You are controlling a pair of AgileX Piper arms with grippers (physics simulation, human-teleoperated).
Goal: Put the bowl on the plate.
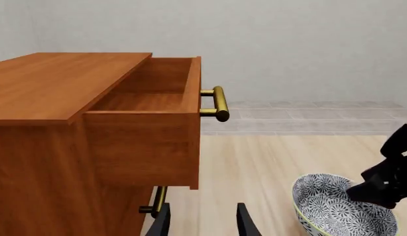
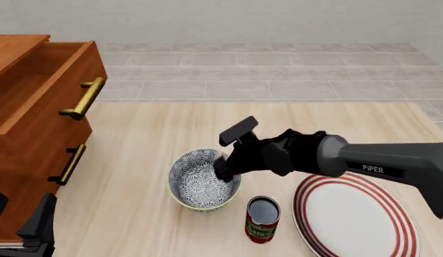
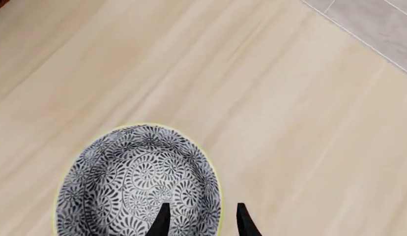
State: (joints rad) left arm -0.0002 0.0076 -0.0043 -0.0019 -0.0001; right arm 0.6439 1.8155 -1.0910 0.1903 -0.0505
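The bowl (image 2: 200,181), grey-and-white floral with a pale rim, stands upright on the table left of the plate (image 2: 353,217), a large white plate with red rings. My right gripper (image 2: 223,172) reaches down onto the bowl's right rim. In the right wrist view the right gripper (image 3: 202,217) is open and straddles the rim of the bowl (image 3: 134,177), one finger inside and one outside. My left gripper (image 2: 20,215) hangs open and empty at the near left, in front of the cabinet. The left wrist view shows the left gripper (image 1: 202,222) and the bowl (image 1: 334,209) off to the side.
A small red can (image 2: 263,218) stands between bowl and plate, close to both. A wooden cabinet (image 2: 25,134) with its top drawer (image 1: 148,105) pulled out and brass handles (image 2: 82,99) fills the left side. The table's far edge meets a tiled floor.
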